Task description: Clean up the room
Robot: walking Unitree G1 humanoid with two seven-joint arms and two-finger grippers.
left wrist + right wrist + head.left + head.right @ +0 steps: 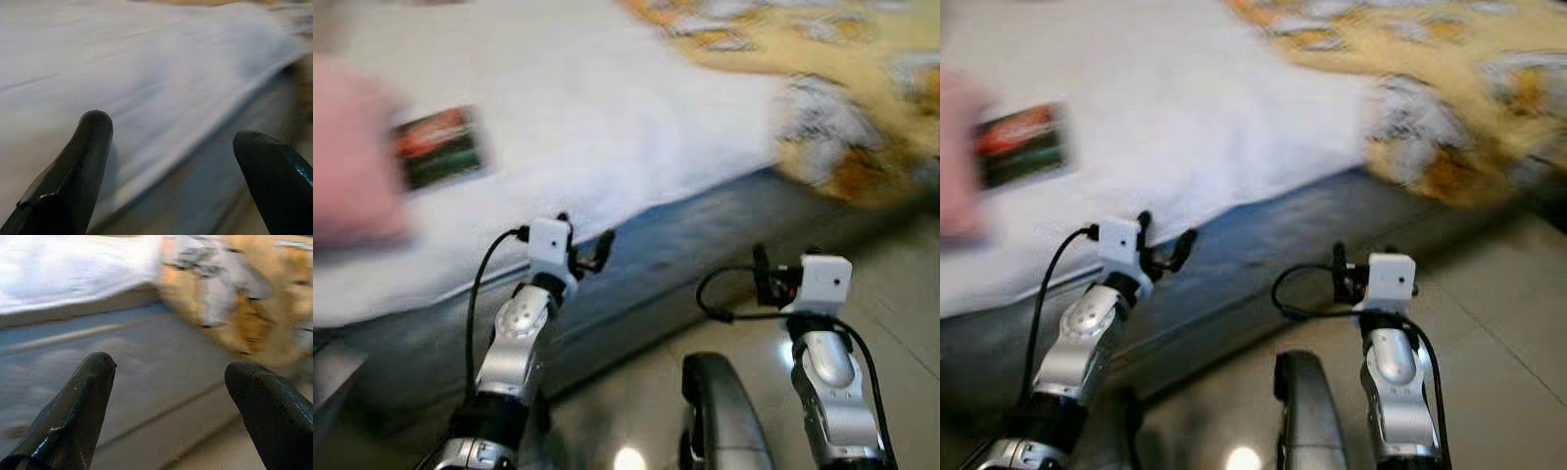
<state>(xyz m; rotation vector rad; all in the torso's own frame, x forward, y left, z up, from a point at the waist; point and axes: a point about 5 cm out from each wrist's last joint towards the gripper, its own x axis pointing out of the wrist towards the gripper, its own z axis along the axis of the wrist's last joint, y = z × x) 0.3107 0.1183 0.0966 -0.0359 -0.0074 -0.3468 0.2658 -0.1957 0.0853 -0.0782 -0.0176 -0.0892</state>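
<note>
Right below my camera sits a dark rounded part of the robot (720, 411), low between my two arms. My left gripper (171, 169) is up at the edge of the bed (636, 264), its two black fingers (78, 161) spread wide with nothing between them. My right gripper (168, 406) hangs over the floor (891, 294) by the bed's side, wide open too and holding nothing.

The bed has a white sheet (607, 108) on top and a grey-blue side. A yellow blanket (832, 78) with grey and orange patches lies bunched on the far right corner and spills over the edge.

On the sheet to my left lies a small flat thing (440, 147), red and green; it is too blurry to name, maybe a packet. Beside it a pink blur (352, 157) covers the left edge.
</note>
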